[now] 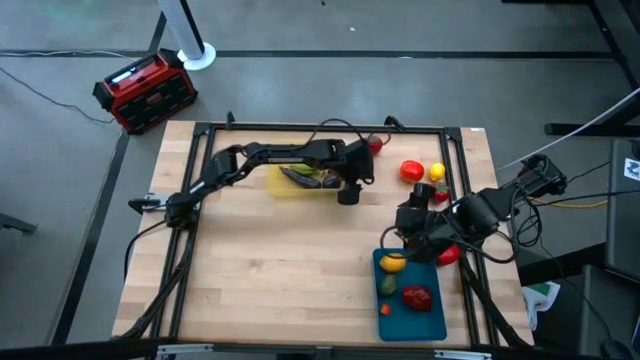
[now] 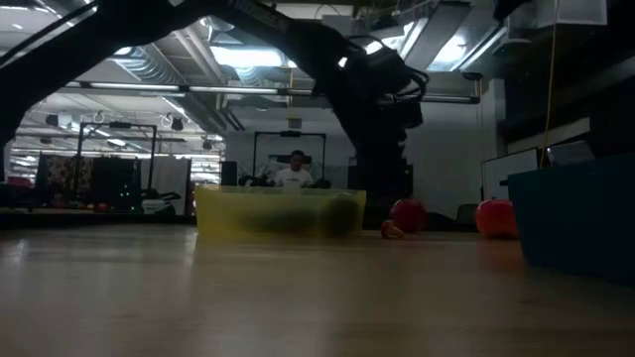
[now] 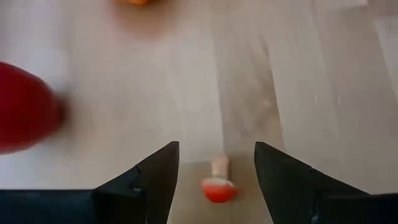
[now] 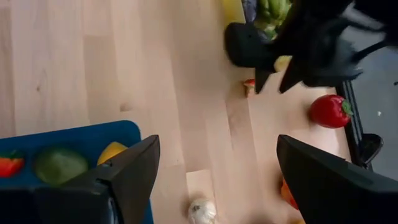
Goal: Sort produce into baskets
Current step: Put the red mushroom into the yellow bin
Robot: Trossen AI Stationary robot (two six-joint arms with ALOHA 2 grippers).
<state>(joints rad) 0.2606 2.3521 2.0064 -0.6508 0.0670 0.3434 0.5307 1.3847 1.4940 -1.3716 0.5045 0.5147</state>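
Note:
My left gripper [image 3: 216, 155] hangs open just past the right end of the yellow basket [image 1: 297, 181], which holds an eggplant and green pieces. A small piece with a red cap and a pale stem [image 3: 217, 183] lies on the table below and between the fingers, untouched. A red fruit [image 3: 18, 106] lies beside it. My right gripper [image 4: 217, 149] is open and holds nothing, above the table by the far end of the blue basket [image 1: 425, 322]. That basket holds a lemon [image 4: 112, 151], a green fruit [image 4: 59, 165] and red pieces. A garlic [image 4: 202, 210] lies under my right gripper.
Loose produce lies at the far right: a red tomato [image 1: 410, 170], a yellow fruit [image 1: 437, 172], and a red piece [image 1: 375, 145] by the far frame rail. Another red piece [image 1: 447, 255] lies by the right arm. A red-and-black box [image 1: 145, 90] stands off the table's far left corner.

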